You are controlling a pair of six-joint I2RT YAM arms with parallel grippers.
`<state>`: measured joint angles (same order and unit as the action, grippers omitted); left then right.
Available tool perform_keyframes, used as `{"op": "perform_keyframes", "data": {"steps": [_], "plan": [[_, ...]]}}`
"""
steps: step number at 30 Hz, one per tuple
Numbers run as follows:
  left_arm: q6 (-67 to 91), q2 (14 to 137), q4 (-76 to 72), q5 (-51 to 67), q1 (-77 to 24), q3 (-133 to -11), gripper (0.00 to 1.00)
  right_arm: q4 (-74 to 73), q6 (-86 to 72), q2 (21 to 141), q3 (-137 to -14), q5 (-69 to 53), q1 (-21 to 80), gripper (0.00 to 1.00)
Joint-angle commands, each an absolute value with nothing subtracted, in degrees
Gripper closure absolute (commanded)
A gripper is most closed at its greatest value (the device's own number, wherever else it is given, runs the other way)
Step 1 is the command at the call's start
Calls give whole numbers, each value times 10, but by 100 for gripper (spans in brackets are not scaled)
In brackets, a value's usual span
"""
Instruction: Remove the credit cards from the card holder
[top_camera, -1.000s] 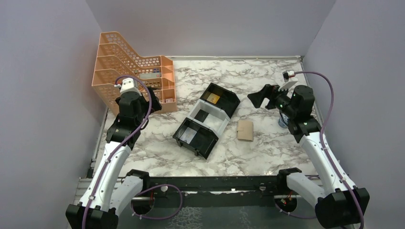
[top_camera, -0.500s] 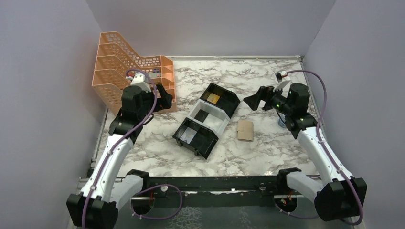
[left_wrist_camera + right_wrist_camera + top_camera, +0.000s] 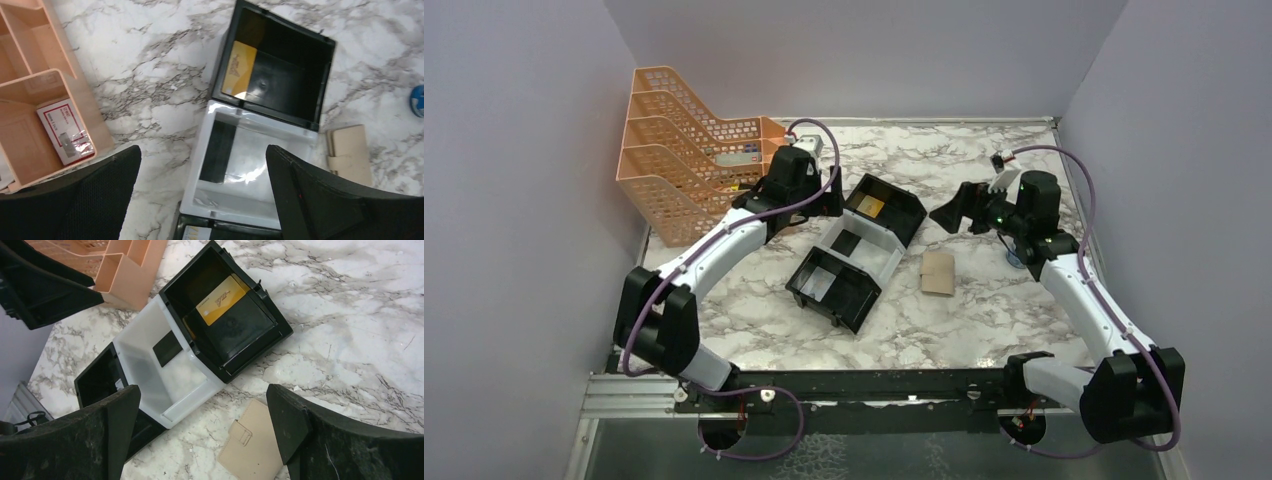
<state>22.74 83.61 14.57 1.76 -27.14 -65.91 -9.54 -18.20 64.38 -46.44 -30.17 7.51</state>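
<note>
Both my tools hang wide open and hold nothing. My right tool [image 3: 202,390] hovers above the bench [image 3: 984,320], angled down, so the card holder [image 3: 252,446] shows at the lower edge of its own view. I judge the spread jaws are ready to pinch it. The holder lies flat and folded shut on the marble, just right of the white tray [image 3: 861,248], nearer my right arm. My left tool [image 3: 202,150] hangs over the trays, probably placed to steady the holder. A yellow card [image 3: 239,69] rests in the far black tray [image 3: 300,65], likely where cards belong.
</note>
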Motion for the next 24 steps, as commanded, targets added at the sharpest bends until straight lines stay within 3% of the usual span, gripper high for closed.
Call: {"op": "perform_keyframes", "data": {"steps": [1,24], "plan": [[224,879,134,-50,-267,-684,1,-105,-188,644,-477,-281,76,1],[269,1013,126,-63,-215,-699,1,-140,-177,694,-493,-321,75,1]]}}
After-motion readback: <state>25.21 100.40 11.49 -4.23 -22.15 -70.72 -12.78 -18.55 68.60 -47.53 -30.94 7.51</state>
